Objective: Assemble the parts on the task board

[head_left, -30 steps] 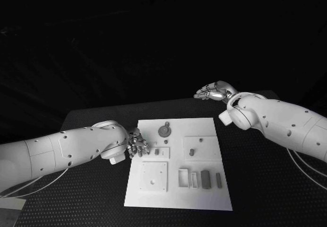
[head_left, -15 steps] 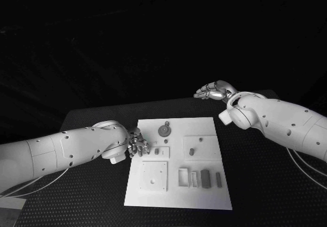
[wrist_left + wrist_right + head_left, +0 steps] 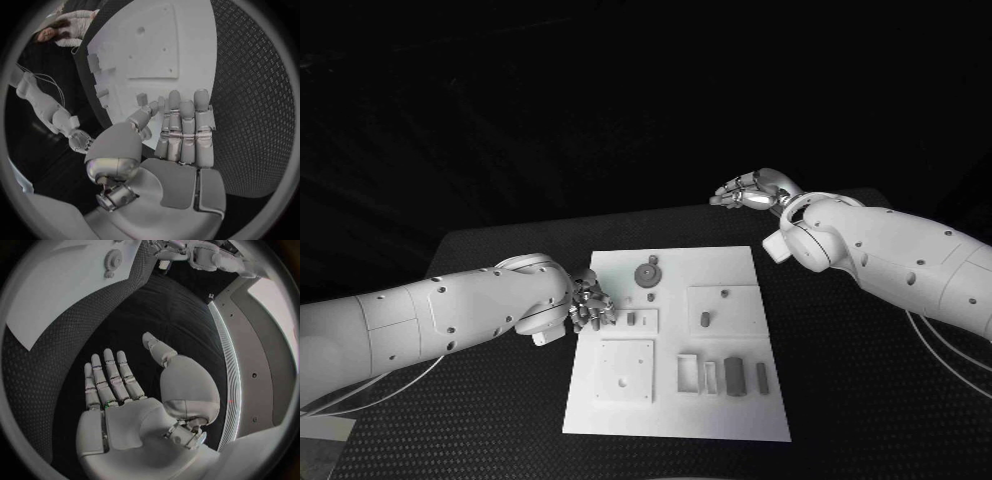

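- Reaching in from the left, the left hand [image 3: 590, 306] sits at the left edge of the task board [image 3: 678, 420], about level with the board's middle.
- Its fingers [image 3: 182, 131] lie close together, curled down with the thumb nearly closed against them; a small part is most likely held in them.
- Just beyond those fingertips, on the board, stands a small grey part [image 3: 632, 320] inside a raised square frame.
- Farther to the right of the fingers lies a round, gear-like part [image 3: 648, 274], toward the board's far end.
- Right of that again a second small part [image 3: 705, 321] stands in another square frame.
- Nearer the robot, a row of upright block-shaped parts [image 3: 736, 378] stands in the board's near right portion, beside a large square plate [image 3: 626, 371] with holes.
- The board rests flat on the black bench [image 3: 473, 420].
- At the far right, the right hand [image 3: 751, 193] is raised past the board's far right corner, well apart from every part.
- Its fingers [image 3: 106, 377] are extended and slightly spread, palm bare, thumb standing off to the side; they hold nothing and hang over the dark bench.
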`<state>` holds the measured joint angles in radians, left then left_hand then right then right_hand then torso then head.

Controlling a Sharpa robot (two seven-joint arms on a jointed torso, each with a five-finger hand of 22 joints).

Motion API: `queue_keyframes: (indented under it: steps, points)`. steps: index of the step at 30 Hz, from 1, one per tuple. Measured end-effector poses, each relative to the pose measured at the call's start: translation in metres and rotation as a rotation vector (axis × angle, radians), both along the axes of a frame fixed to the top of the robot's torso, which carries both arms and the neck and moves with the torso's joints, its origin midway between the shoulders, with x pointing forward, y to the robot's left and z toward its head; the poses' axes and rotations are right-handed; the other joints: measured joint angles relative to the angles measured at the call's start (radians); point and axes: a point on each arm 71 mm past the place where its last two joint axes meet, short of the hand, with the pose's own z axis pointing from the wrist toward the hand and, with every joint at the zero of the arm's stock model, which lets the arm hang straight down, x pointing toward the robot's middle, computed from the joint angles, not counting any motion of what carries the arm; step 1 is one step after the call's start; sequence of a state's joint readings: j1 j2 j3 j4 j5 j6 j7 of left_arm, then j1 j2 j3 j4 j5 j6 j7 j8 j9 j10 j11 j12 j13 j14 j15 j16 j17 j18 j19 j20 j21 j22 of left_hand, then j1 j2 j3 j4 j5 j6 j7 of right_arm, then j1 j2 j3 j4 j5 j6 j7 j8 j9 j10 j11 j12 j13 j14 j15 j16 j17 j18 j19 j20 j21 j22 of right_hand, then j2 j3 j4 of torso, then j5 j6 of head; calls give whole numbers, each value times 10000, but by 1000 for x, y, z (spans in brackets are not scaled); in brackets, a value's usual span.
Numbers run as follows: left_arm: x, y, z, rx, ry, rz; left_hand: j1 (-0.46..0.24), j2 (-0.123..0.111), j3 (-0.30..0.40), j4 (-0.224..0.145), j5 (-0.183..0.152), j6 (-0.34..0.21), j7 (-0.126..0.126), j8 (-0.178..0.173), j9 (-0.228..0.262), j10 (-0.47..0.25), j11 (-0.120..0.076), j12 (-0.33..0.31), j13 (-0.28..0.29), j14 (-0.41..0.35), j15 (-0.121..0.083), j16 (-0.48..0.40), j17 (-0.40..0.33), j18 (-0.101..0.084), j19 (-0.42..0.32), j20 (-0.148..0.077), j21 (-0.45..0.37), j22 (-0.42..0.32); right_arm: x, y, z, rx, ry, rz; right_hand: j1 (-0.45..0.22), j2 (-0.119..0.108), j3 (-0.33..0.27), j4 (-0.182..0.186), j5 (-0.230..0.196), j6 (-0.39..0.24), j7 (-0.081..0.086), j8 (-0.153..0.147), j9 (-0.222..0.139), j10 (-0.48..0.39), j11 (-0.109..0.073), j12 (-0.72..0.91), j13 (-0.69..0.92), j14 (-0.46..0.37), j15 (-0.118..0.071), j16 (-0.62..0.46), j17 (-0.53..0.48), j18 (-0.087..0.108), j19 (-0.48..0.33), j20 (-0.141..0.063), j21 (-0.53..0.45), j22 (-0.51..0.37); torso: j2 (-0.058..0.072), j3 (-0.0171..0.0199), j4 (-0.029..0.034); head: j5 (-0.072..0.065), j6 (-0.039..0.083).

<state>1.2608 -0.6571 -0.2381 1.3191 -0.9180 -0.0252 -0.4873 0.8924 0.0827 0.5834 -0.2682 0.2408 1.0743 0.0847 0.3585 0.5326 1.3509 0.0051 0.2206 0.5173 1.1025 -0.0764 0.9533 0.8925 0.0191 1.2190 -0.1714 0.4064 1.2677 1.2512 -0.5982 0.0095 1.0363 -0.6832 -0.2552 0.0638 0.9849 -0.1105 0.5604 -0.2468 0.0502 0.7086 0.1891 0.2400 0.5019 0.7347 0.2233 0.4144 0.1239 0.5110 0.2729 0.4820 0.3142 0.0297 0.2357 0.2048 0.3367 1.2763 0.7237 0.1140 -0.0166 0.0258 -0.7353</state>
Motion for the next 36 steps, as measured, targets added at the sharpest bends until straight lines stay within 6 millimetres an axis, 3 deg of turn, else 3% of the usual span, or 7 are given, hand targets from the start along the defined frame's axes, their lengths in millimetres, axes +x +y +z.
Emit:
queue_keyframes:
  steps: [14, 20, 28, 33, 36]
  points:
    - [2, -4, 0, 156, -35, -95, -46, -21, 138, -109, 80, 21, -21, 10, 4, 73, -1, 88, 64, 79, -40, 88, 61, 0, 74, -35, 78, 88, 0, 0, -1, 4, 11, 6, 0, 0, 0, 0, 0, 0, 0, 0, 1, 0, 0, 0, -13, 0, 0, 0, 1, -1, 0, 0, 0, 8, -2, 0, 1, 13, 1]
    - [3, -7, 1, 352, -114, -241, -116, -68, 137, -112, 759, 139, -136, 279, 32, 143, -70, 494, 297, 127, -94, 466, 218, -1, 144, -74, 309, 391, 0, 1, -1, 7, 14, 13, 0, 0, 0, 0, 0, 0, 0, 0, -9, 0, 0, 0, -13, 0, 0, 0, 1, -1, 0, 0, 0, 8, -3, 0, 0, 23, -13]
    - [4, -12, 2, 621, -202, -452, -348, -91, 130, -166, 1227, 229, -224, 651, 129, 196, -197, 1012, 563, 216, -183, 852, 288, -3, 197, -166, 617, 405, -1, 1, -1, 12, 16, 27, 0, 0, 0, 0, 0, 0, 0, 0, -9, 0, 0, 0, -21, 0, 0, 0, -8, -1, 0, 0, 0, 7, -3, 12, -6, 35, -13]
    - [4, -15, 3, 746, -244, -576, -496, -52, 115, -181, 1648, 231, -227, 1029, 233, 125, -269, 1495, 778, 216, -183, 1213, 343, -4, 197, -166, 998, 404, -1, 1, -1, 13, 17, 32, 0, 0, 0, 0, 0, 0, 0, 0, -8, 0, 0, 0, -21, 0, 0, 0, -8, 0, 0, 0, 0, 15, -3, 12, -6, 36, -28]
    - [4, -19, 4, 775, -284, -689, -636, -41, 90, -206, 1734, 232, -229, 1272, 296, 91, -306, 1730, 864, 216, -184, 1392, 342, -3, 193, -171, 1204, 403, -1, 1, -1, 14, 17, 34, 0, 0, 0, 0, 0, 0, 1, 0, -8, 0, 0, 0, -20, 0, 0, 0, -8, -1, 0, 0, 0, 15, -4, 9, -6, 43, -31]
